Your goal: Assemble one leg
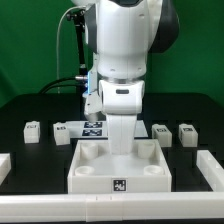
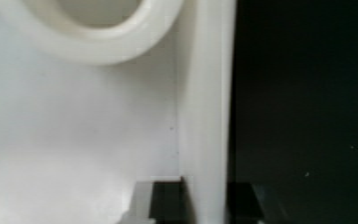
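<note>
On the black table [image 1: 20,110], exterior view, catalogued from that view's left to its right. Item 1: first leg [image 1: 32,130], a stubby white tagged block, lying loose and well apart from the arm. Item 2: second leg [image 1: 62,130], same kind, just beside the marker board [image 1: 91,127]. Item 3: tray [image 1: 85,172], a large white square with corner sockets, in the middle foreground with no leg fitted. Item 4: gripper [image 1: 120,148], the only one on the rig, lowered at the tray's far wall. The wrist view shows that tray wall [image 2: 206,110] running straight toward the fingers, with a round socket [image 2: 105,25] beside it. A dark form flanks the wall low in that picture. The fingers are pinching the wall. Item 5: third leg [image 1: 160,131], judged the nearest of the four, at about two o'clock from the gripper in the exterior view and outside the tray. Item 6: fourth leg [image 1: 187,132], just past the third on the same bearing. The first and second legs lie at about ten o'clock. All four are too small for their long axes to be read. Any pick calls for rising clear of the tray first.
</note>
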`<state>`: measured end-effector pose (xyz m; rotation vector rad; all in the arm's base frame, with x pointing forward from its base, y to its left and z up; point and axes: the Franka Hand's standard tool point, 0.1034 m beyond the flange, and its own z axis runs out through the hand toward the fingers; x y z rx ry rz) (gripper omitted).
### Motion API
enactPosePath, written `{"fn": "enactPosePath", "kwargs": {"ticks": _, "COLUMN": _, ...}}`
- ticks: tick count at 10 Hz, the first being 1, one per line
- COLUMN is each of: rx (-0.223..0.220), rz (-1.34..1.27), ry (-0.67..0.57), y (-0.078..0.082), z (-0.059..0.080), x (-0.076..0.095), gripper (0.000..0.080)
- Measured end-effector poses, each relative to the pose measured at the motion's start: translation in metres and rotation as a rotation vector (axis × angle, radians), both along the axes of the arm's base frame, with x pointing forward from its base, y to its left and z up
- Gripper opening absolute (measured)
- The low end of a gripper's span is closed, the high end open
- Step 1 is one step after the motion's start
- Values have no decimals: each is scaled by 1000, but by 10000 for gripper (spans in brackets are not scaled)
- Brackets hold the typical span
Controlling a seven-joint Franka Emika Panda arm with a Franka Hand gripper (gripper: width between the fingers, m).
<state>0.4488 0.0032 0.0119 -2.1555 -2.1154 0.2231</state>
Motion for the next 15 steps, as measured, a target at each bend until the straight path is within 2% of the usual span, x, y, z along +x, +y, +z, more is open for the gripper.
{"fn": "enactPosePath", "kwargs": {"ticks": 7, "rx": 1, "rz": 4, "ry": -5, "y": 2, "z": 0, "x": 2, "gripper": 77}}
{"fn": "enactPosePath", "kwargs": {"ticks": 10, "rx": 15, "rz": 33, "ry": -21, "y": 24, "z": 0, "x": 18, "gripper": 77}}
{"fn": "enactPosePath", "kwargs": {"ticks": 12, "rx": 25, "rz": 39, "ry": -29, "y": 49, "z": -1, "x": 27, "gripper": 77}}
{"fn": "enactPosePath", "kwargs": {"ticks": 15, "rx": 21, "rz": 13, "ry": -39, "y": 62, "z": 0, "x": 33, "gripper": 77}}
